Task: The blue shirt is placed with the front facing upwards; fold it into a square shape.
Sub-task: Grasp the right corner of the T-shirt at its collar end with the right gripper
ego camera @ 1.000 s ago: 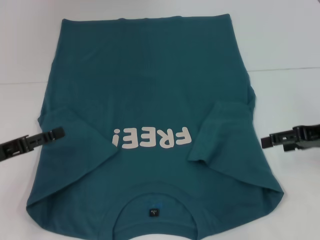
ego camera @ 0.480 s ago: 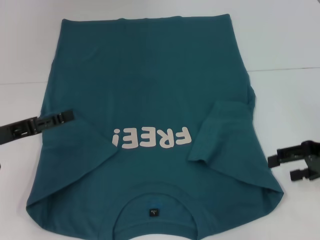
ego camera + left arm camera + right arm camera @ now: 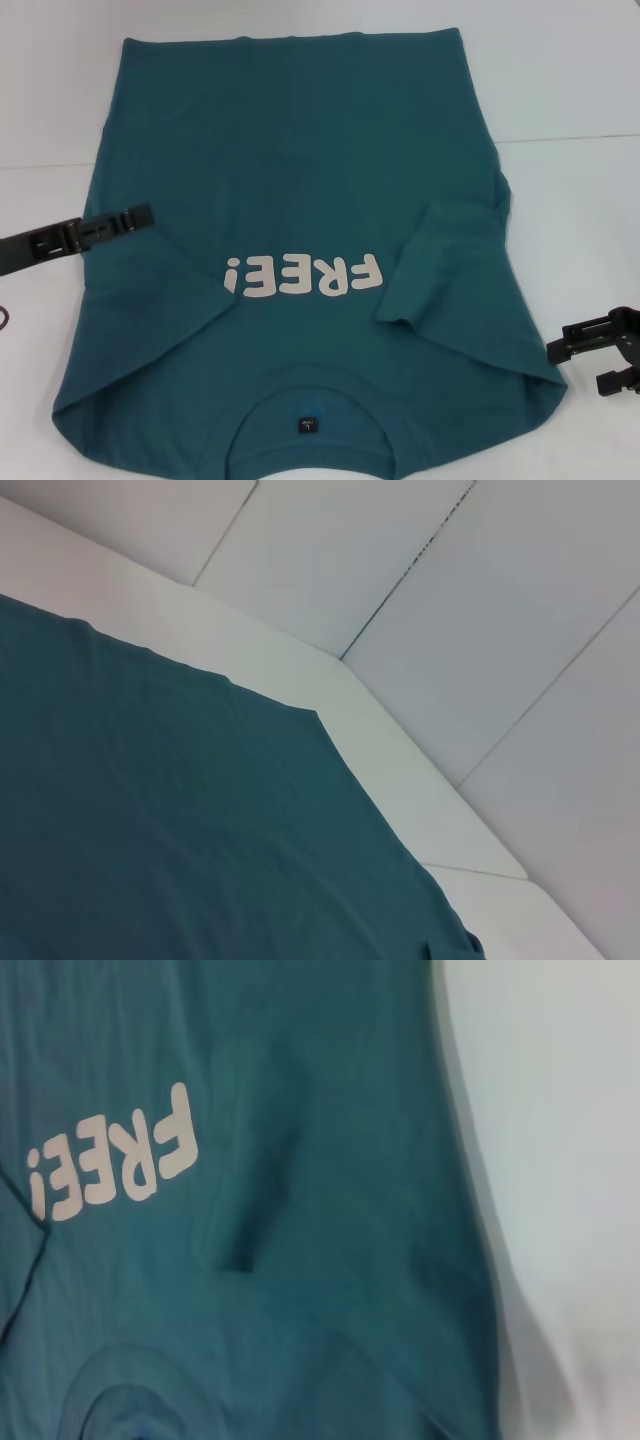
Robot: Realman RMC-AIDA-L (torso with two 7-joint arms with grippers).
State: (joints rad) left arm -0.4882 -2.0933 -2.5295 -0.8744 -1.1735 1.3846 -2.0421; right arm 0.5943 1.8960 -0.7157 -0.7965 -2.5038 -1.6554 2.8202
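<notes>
1. Teal-blue cotton: we found the blue shirt [image 3: 300, 200] spread front up on the white table [image 3: 570, 90], collar nearest the robot, both sleeves folded inward beside the "FREE!" print [image 3: 303, 276].
2. We saw the left gripper [image 3: 140, 217] over the shirt's left edge; we could not tell how its jaws stood.
3. We saw the right gripper [image 3: 575, 362] just off the shirt's right shoulder corner, jaws apart, holding nothing.

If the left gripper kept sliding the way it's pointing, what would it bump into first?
Probably the blue shirt: the left gripper already points across its edge toward the middle. Its height above the cloth is unclear, so it might pass just over it.
</notes>
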